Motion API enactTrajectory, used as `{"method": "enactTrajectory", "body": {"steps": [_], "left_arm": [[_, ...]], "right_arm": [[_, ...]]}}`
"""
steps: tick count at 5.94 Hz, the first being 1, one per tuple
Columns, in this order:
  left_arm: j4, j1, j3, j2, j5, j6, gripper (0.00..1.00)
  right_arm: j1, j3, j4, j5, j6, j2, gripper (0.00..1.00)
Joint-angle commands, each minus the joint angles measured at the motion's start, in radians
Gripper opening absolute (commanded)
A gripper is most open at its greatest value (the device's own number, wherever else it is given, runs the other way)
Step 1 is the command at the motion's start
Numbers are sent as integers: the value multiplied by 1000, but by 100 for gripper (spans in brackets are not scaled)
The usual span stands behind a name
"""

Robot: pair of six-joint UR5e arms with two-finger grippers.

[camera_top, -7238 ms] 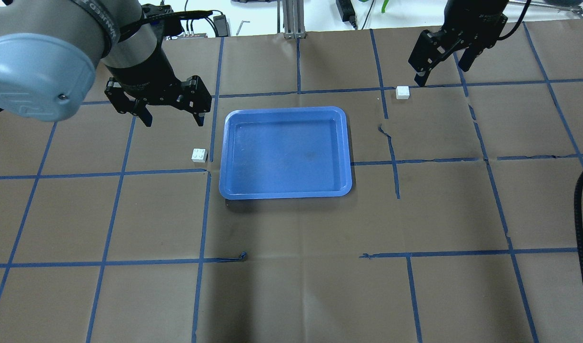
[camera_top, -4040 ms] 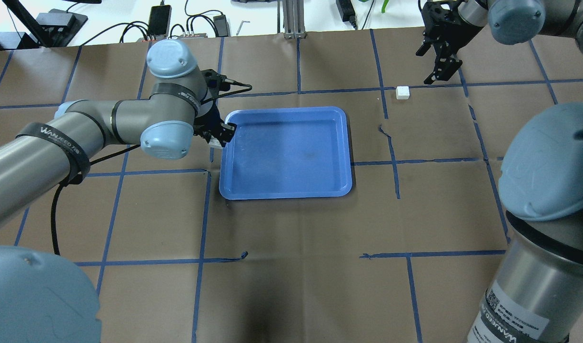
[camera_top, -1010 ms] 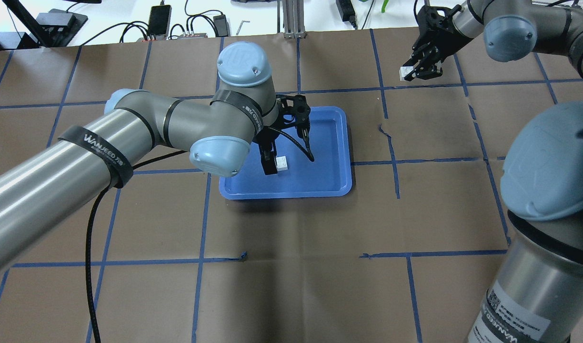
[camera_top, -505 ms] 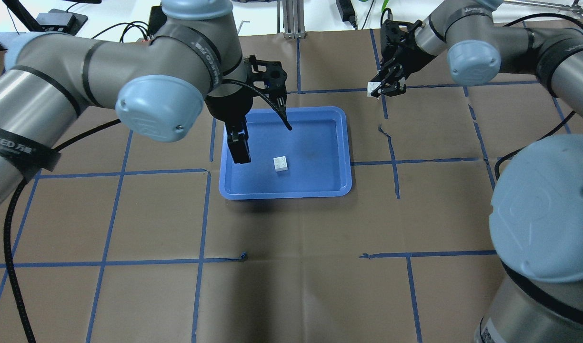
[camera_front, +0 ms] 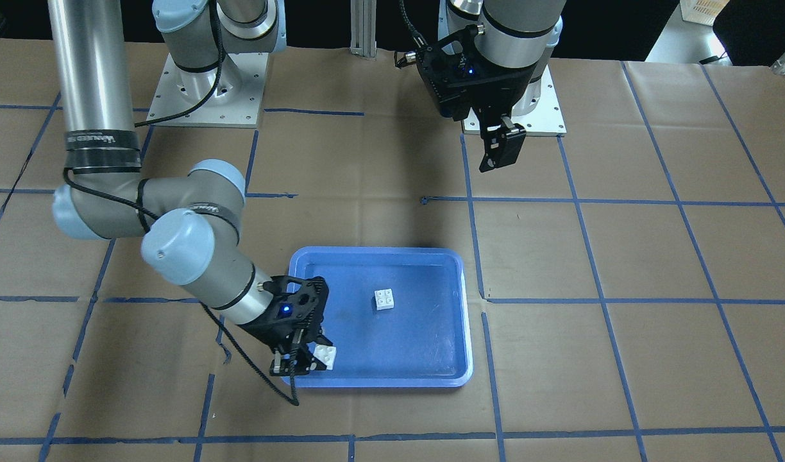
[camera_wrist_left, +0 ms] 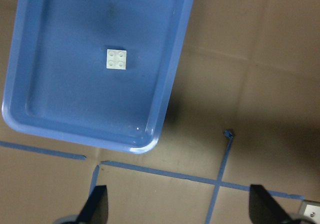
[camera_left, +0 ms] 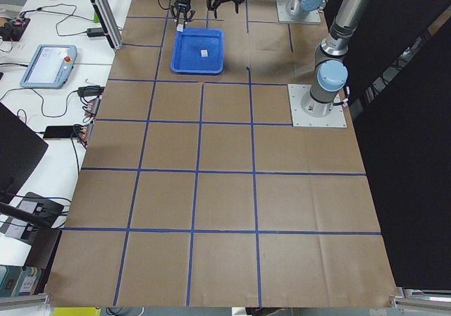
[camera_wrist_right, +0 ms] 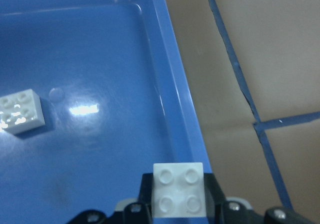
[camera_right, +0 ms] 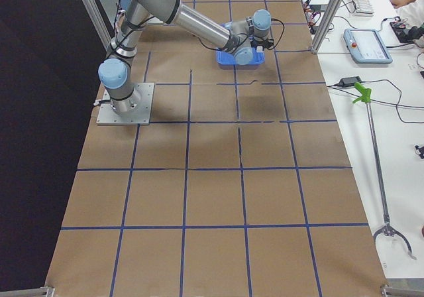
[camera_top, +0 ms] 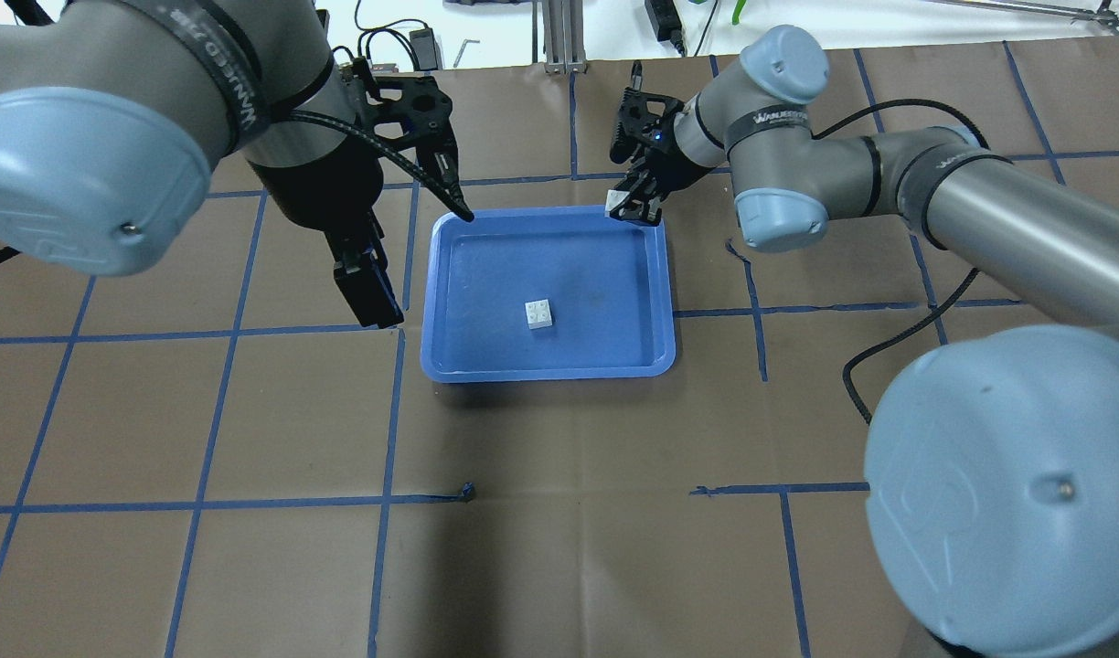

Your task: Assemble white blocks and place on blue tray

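Observation:
One white block (camera_top: 539, 313) lies studs up on the floor of the blue tray (camera_top: 596, 265), near its middle; it also shows in the left wrist view (camera_wrist_left: 116, 60). My left gripper (camera_top: 422, 267) is open and empty, raised above the tray's left rim. My right gripper (camera_top: 634, 203) is shut on the second white block (camera_top: 614, 197) and holds it over the tray's far right corner. In the right wrist view this held block (camera_wrist_right: 178, 189) sits studs up between the jaws, above the tray rim (camera_wrist_right: 172, 84), with the other block (camera_wrist_right: 20, 112) to the left.
The table is covered with brown paper marked by a blue tape grid (camera_top: 761, 311). Cables and devices (camera_top: 377, 46) lie beyond the far edge. The right arm's elbow (camera_top: 779, 196) hangs just right of the tray. A cable (camera_top: 898, 338) trails from the right arm.
My left gripper let go of its block on the tray floor, then rose and drew back to the left. My right gripper carried the second block leftward to the tray's far right corner.

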Motion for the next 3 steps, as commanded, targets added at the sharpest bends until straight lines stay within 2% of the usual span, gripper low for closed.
{"method": "enactTrajectory", "body": {"steps": [1,3], "left_arm": [[1,40,3,16,24,-339,99],[121,46,-6,35,36,-790,99]], "right_arm": [[68,127,-195,-49,103,-9,31],[70,242,-212,-52,95,-101,30]]}}
